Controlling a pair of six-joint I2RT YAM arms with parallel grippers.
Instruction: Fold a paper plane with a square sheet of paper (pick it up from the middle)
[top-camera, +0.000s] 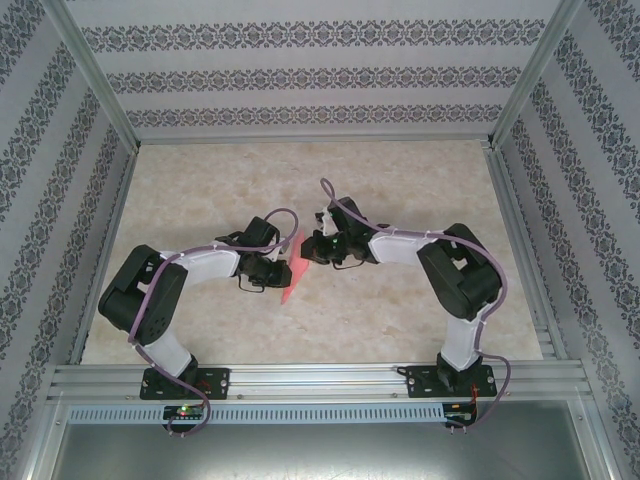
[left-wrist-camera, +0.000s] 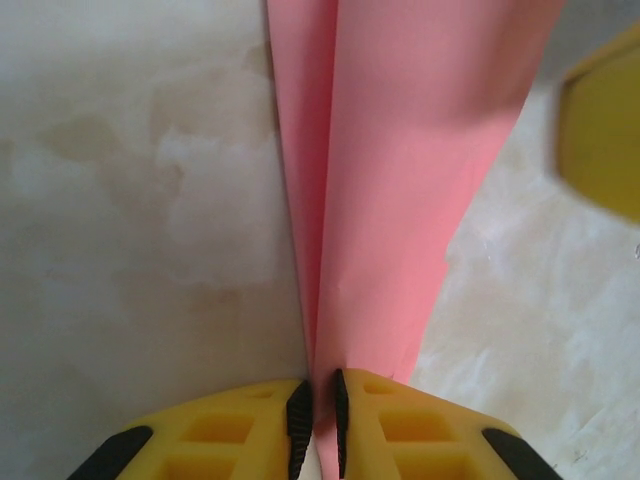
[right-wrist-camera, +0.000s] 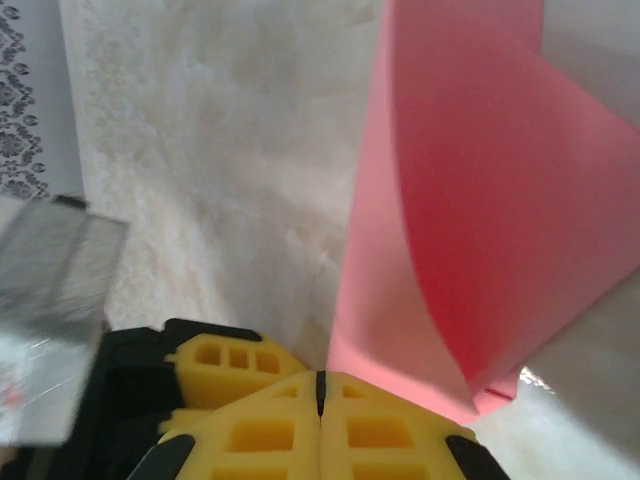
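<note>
At centre, paper (top-camera: 289, 272) edge pinched, open tabletop (top-camera: 400, 315) around

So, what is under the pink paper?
The marbled table shows on both sides of the pink paper, whose near end the left gripper pinches. The strip of table directly below the paper is covered, so nothing can be said of it.

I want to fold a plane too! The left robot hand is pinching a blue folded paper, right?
Not blue. The folded paper is salmon pink. The left wrist view shows it close up, pinched in the left gripper, just as you said.
</note>
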